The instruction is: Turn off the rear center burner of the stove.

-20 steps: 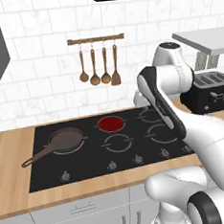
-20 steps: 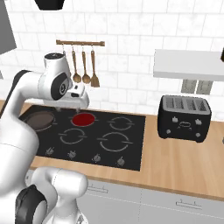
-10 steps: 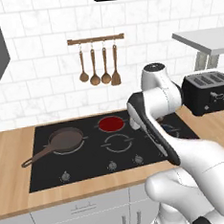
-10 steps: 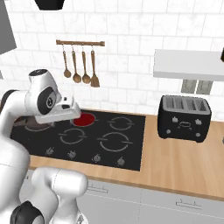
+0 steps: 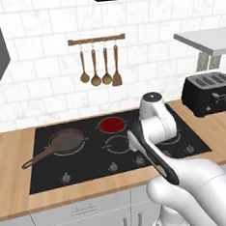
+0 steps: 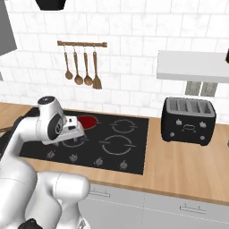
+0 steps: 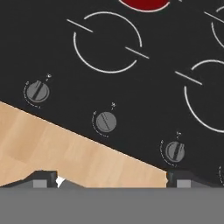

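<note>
The stove [image 5: 46, 162] is a wide black glass cooktop set in a wooden counter. Its rear center burner [image 5: 111, 125] glows bright red, also seen in the right base view [image 6: 88, 120] and at the top edge of the hand view [image 7: 144, 3]. My gripper [image 7: 111, 177] is open, fingertips wide apart, hovering low over the front knob row. The middle silver knob [image 7: 105, 121] lies just ahead of the gap between the tips, with another knob [image 7: 37, 91] to its left and a third [image 7: 174, 151] to its right. My white hand [image 6: 71, 126] hangs over the front center zone.
A brown frying pan [image 5: 65, 141] sits on the left rear zone. A black toaster [image 6: 188, 120] stands on the counter to the right. Wooden utensils [image 5: 98, 63] hang on the tiled wall behind. The counter's wooden front strip [image 7: 65, 148] runs below the knobs.
The arm has swung down and forward, from high over the back of the stove to low over the front knob row. The rear center burner stays red.
</note>
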Available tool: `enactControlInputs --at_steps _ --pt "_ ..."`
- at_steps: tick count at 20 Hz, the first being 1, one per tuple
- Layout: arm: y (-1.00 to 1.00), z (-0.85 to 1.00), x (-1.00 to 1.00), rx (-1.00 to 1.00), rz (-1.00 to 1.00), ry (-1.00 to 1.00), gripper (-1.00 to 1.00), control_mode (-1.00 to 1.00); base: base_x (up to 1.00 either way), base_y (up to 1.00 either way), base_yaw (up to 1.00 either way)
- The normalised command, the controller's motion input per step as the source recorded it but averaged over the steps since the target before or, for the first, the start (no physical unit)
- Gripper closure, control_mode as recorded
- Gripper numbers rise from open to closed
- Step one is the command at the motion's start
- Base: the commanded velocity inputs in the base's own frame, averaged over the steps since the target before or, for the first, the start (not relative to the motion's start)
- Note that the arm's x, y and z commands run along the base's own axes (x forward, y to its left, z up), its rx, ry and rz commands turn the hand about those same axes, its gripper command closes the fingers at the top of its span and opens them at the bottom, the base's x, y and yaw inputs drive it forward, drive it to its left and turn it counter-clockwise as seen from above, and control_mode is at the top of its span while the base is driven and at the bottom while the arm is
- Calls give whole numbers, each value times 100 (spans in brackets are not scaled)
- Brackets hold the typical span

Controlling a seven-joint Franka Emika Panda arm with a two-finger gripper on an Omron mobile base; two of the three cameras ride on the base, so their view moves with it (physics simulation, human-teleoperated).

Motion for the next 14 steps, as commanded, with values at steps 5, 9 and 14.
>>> enactControlInputs --at_steps 5,9,14 --pt "31 -41 65 0 12 6 -100 -100 0 0 0" --pt "3 -33 41 -4 7 5 -100 -100 0 0 0" --pt "-5 -41 0 -1 6 11 -100 -100 0 0 0"
